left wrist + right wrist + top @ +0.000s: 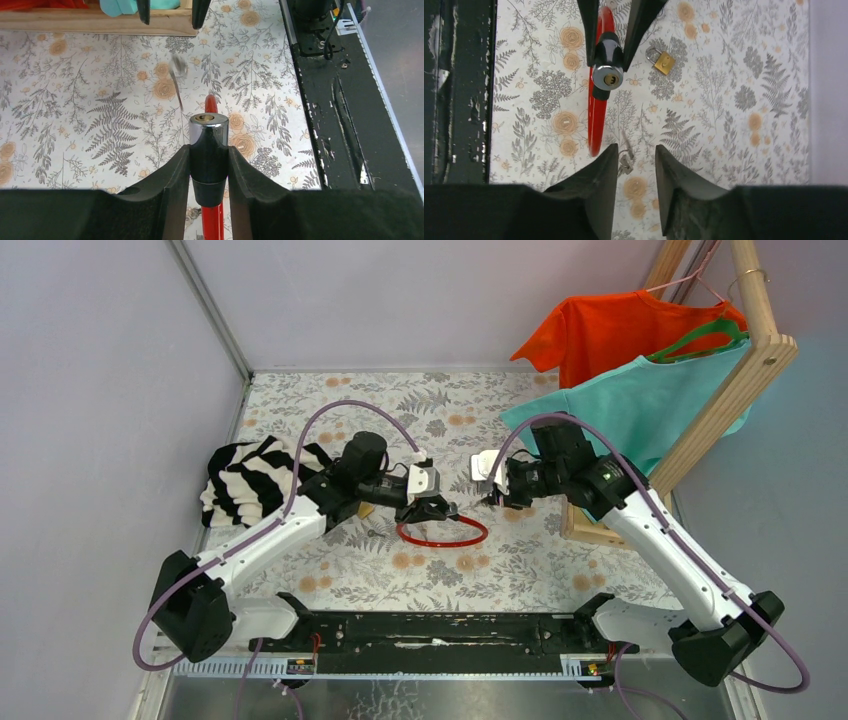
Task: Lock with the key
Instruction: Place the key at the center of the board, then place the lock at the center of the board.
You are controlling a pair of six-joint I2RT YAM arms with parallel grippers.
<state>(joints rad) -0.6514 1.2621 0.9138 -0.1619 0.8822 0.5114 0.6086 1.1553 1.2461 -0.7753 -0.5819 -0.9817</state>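
A red cable lock (pixel 442 537) is held in a loop above the floral table. My left gripper (pixel 432 506) is shut on its black barrel (pixel 209 155). The chrome end with the keyhole (pixel 208 120) points away from the left wrist, toward the right gripper (pixel 492 492). The right wrist view shows that keyhole face (pixel 607 77) head-on between the left fingers. My right gripper (pixel 634 156) is open and empty. A small silver key (pixel 626 161) lies on the table just beside its left finger (pixel 606 170), partly hidden. The key shows blurred in the left wrist view (pixel 176 75).
A small brass padlock (pixel 664 62) lies on the table. A striped black-and-white cloth (pixel 245 480) is at the left. A wooden rack (pixel 745 370) with orange and teal shirts stands at the right. The black base rail (pixel 440 632) runs along the near edge.
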